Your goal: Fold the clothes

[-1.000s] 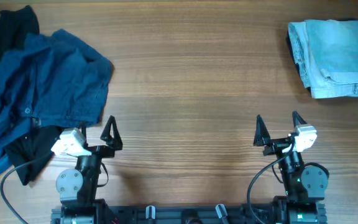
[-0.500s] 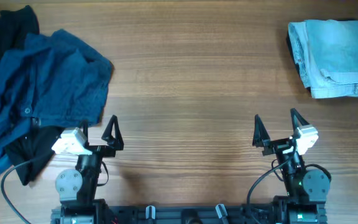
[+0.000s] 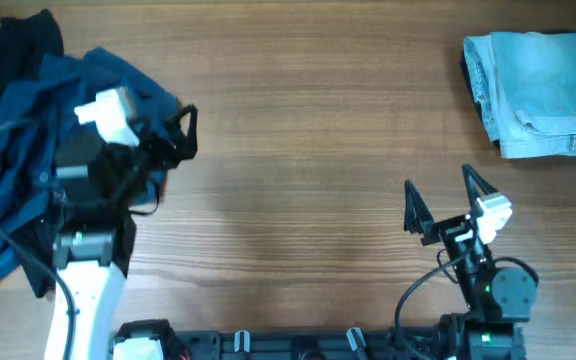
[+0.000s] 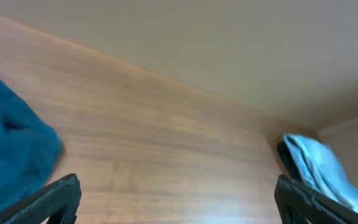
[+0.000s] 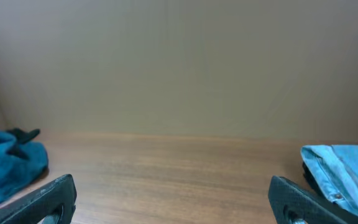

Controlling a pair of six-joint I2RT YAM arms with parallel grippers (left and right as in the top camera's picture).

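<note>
**Rumpled blue heap on the left, nothing grabbed yet**

The left arm [image 3: 88, 170] hangs over the right edge of the crumpled blue garment [image 3: 8, 130], its jaws spread wide and holding nothing. The right arm [image 3: 478, 250] sits near the front edge of the surface [image 3: 308, 120], jaws also wide open and empty, well apart from any cloth.

The blue garment is bunched up at the far left, with a black piece [image 3: 13, 45] poking out behind it and more dark cloth under its front edge. Over in the far right corner there's a pale denim piece [image 3: 543, 90] that already looks folded.

My guess is the blue one is soft and floppy. It'll sag and drag the rest along if it's lifted from the middle, and the black piece may come with it. I'd pinch a thick bit like a hem or waistband at the near right edge, since a seam gives the jaws something firmer than a single loose layer. I can't tell which edge is the waistband in that lump though.
</note>
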